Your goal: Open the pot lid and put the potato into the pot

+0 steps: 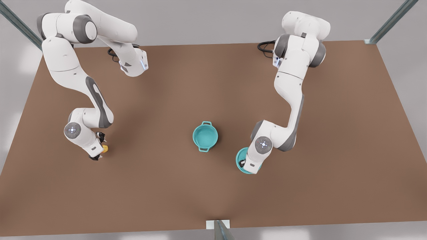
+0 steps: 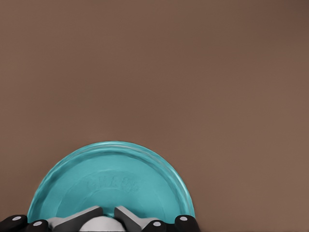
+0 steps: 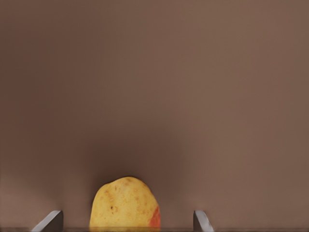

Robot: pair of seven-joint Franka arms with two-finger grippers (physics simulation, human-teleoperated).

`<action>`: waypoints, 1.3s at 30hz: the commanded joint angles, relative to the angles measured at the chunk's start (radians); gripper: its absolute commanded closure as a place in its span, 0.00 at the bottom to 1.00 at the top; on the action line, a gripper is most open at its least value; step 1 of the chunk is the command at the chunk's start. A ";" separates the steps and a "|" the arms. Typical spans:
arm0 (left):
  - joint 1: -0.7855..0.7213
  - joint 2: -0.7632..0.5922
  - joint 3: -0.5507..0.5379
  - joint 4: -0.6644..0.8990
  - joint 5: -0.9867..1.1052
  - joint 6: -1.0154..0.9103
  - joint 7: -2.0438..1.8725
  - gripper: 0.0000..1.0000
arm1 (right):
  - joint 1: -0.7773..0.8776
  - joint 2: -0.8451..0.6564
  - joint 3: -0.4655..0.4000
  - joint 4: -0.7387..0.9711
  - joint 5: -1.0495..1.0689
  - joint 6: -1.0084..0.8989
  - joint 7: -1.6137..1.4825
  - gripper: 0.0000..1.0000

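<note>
While the pot (image 1: 205, 136) stands upright, the pot lid (image 2: 111, 183) lies flat.

Two arms, each with one gripper: left gripper (image 2: 107, 223) at the lid, on the front view's right; right gripper (image 3: 128, 221) at the potato, on the front view's left. Two fingers (image 3: 50, 221) counted on the right gripper, spread either side of the potato; two on the left gripper, closed in on the white knob. One pot (image 1: 205, 136), uncovered, with two loop handles. One lid (image 2: 112, 182), with one knob (image 2: 99, 225), probably, since little of it shows. One potato (image 3: 126, 203), with one reddish patch. One table (image 1: 213, 190). Three metal struts at the table's edges, perhaps more out of frame.
</note>
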 commanded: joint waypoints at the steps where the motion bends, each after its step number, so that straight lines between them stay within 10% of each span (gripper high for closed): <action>1: 0.001 0.007 0.002 0.000 -0.029 0.071 0.387 0.85 | -0.004 0.002 -0.002 -0.001 -0.003 0.015 -0.045 0.00; 2: 0.001 0.004 0.016 0.000 -0.029 0.068 0.427 0.23 | -0.004 0.009 -0.002 0.000 -0.001 0.016 -0.040 0.00; 3: -0.001 -0.001 0.018 0.000 -0.029 0.065 0.432 0.00 | -0.004 0.009 -0.002 0.000 -0.001 0.016 -0.040 0.00; 9: 0.025 -0.099 0.052 0.002 -0.033 -0.027 0.438 0.00 | -0.004 0.009 -0.002 0.000 -0.004 0.015 -0.065 0.25; 12: 0.225 -0.487 0.052 -0.042 -0.151 -0.690 0.760 0.00 | -0.003 0.002 -0.002 0.000 -0.004 0.013 -0.085 0.37; 14: 0.315 -0.817 0.052 -0.419 -0.138 -0.510 0.823 0.00 | -0.004 0.002 -0.002 0.000 -0.004 0.013 -0.088 0.44; 39: 0.302 -0.812 0.030 -0.383 -0.117 -0.466 0.832 0.00 | 0.192 -0.228 0.116 0.075 0.189 -0.364 0.026 0.52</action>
